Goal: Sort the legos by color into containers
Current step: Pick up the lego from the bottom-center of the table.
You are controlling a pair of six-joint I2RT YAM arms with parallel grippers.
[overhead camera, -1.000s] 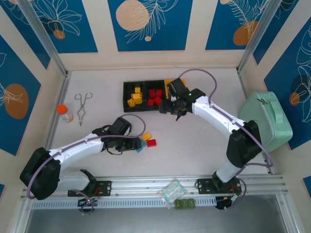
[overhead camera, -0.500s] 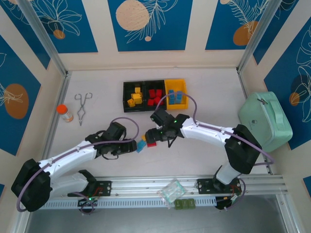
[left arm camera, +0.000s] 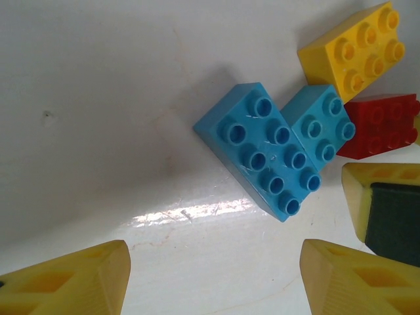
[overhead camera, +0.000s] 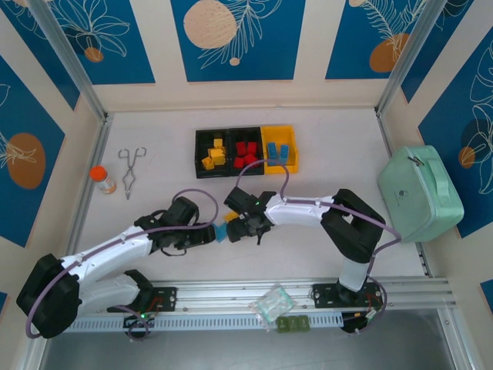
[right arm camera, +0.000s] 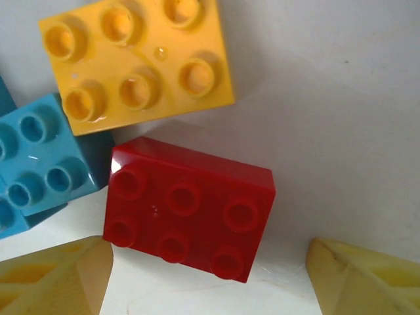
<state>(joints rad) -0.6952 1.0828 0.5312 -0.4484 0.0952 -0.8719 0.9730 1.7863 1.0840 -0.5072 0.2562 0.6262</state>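
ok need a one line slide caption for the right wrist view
Open right fingers poised over a red brick, with a yellow brick and a blue brick beside it on the white table

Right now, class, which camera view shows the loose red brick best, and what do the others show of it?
The right wrist view: the red brick sits in the middle, all six studs countable. The left wrist view shows it small near the right edge, beside a blue brick. From above, the right claw sits over it.
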